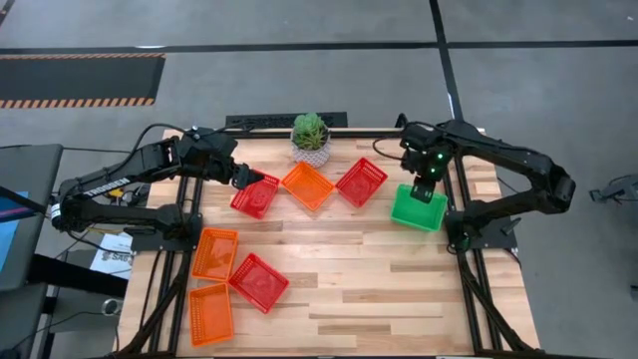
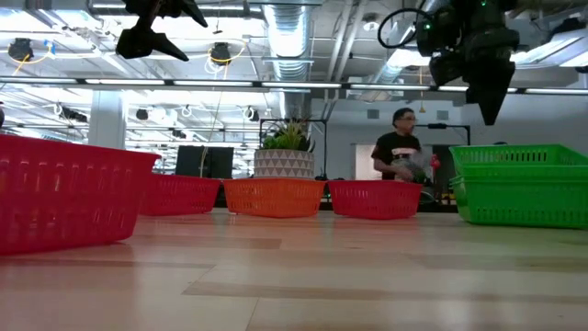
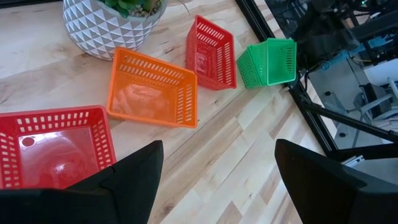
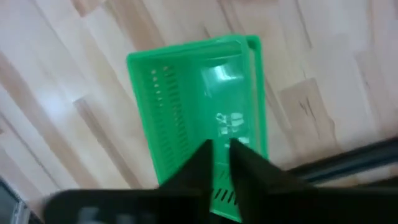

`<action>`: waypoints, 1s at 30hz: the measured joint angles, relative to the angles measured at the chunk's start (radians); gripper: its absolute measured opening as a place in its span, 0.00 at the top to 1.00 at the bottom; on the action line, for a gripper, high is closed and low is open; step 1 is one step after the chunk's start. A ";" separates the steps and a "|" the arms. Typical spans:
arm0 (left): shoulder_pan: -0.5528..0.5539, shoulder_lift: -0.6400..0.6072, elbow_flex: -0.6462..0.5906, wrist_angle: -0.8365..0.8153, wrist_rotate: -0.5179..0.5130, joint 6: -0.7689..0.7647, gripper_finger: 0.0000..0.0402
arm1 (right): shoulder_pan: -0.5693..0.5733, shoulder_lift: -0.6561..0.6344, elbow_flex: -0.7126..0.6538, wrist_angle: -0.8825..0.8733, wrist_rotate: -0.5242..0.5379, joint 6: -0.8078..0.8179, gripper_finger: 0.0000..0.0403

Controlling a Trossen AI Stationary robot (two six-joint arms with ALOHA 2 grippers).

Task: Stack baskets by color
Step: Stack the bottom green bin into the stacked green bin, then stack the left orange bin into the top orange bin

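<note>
From above, the green baskets [image 1: 419,208] sit nested at centre right of the frame on the wooden surface [image 1: 379,269], with the right end effector [image 1: 423,189] over their far rim. Three baskets (red, orange, red) run across the upper middle beside a potted plant [image 1: 310,138]; two orange and one red lie at lower left. The left end effector [image 1: 241,178] hovers at the upper-left red basket [image 1: 255,196], fingers spread.

The level view puts the right end effector [image 2: 487,92] clear above the green stack [image 2: 520,185]; a person [image 2: 401,145] stands far behind.

The left wrist view confirms wide, empty fingers over that red basket [image 3: 53,146].

In the right wrist view the fingers [image 4: 245,163] are nearly pressed together above the green basket [image 4: 193,118], apparently pinching nothing. To seat the stack well, I judge it should lift straight off without catching the rim.

How many green baskets are nested is hard to tell.
</note>
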 joint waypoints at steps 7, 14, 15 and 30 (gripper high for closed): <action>0.000 0.000 0.000 0.000 -0.001 0.000 0.26 | -0.033 0.031 0.000 0.008 -0.067 -0.054 0.98; 0.000 0.000 0.000 0.000 -0.001 -0.001 0.26 | -0.067 0.085 0.000 0.022 -0.070 -0.112 0.99; 0.000 0.000 0.000 0.000 -0.001 -0.002 0.26 | -0.075 0.094 -0.001 0.021 -0.070 -0.118 0.99; 0.000 0.000 0.000 -0.021 -0.008 -0.008 0.26 | -0.155 0.141 -0.116 0.085 -0.043 -0.141 0.97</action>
